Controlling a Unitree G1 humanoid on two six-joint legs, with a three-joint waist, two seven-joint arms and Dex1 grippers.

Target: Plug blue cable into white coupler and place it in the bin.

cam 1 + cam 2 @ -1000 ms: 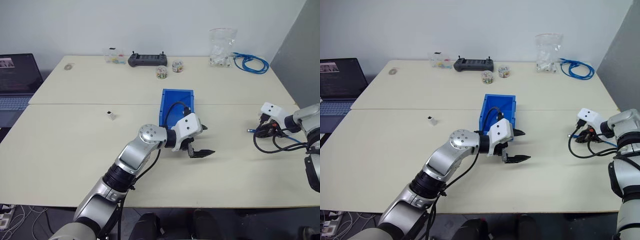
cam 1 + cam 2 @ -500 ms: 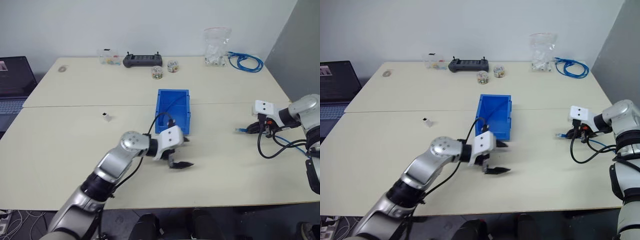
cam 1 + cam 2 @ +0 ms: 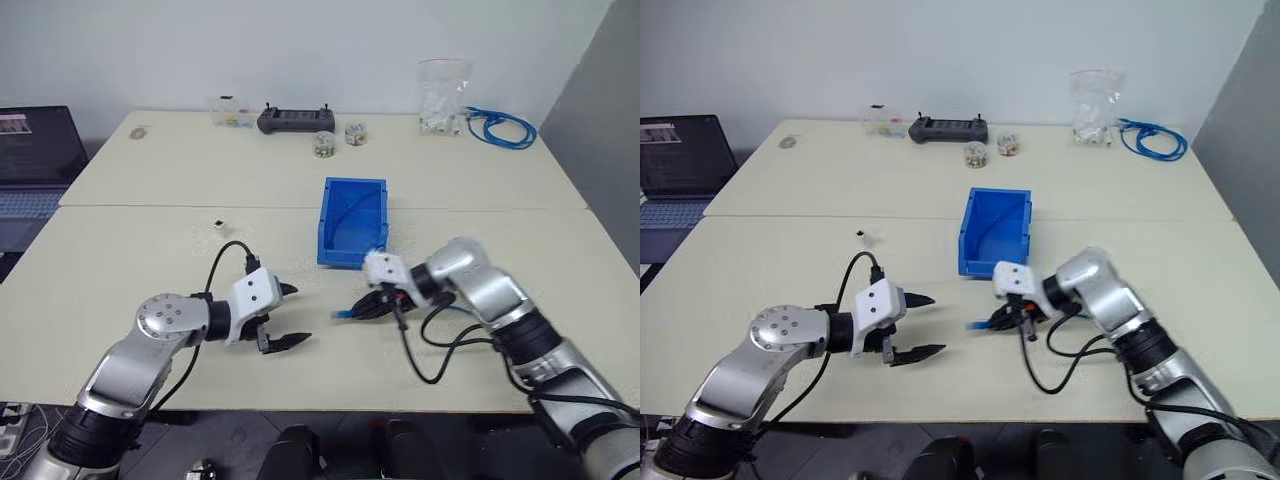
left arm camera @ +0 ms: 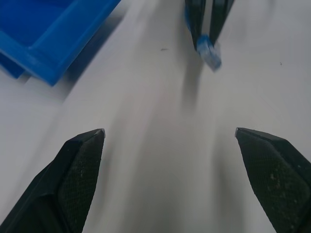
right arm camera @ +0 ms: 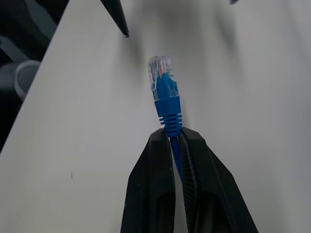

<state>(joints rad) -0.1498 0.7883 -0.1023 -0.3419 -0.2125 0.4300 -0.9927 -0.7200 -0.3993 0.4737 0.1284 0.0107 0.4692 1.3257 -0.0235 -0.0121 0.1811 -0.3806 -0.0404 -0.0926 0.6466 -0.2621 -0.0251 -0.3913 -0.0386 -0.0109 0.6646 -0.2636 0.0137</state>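
The right gripper [image 5: 171, 145] pinches the blue cable [image 5: 167, 104] just behind its plug; gripped so thinly, it may swivel. The left gripper [image 3: 283, 317] gapes empty.

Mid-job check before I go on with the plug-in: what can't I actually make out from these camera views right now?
- White coupler: a tiny speck in the eye views; its socket side can't be read.
- Blue cable: the plug shows in the right wrist view, held by the right gripper; how the rest of it runs can't be told.
- Bin: its near wall hides part of the floor.
- Left gripper: open, holding nothing.
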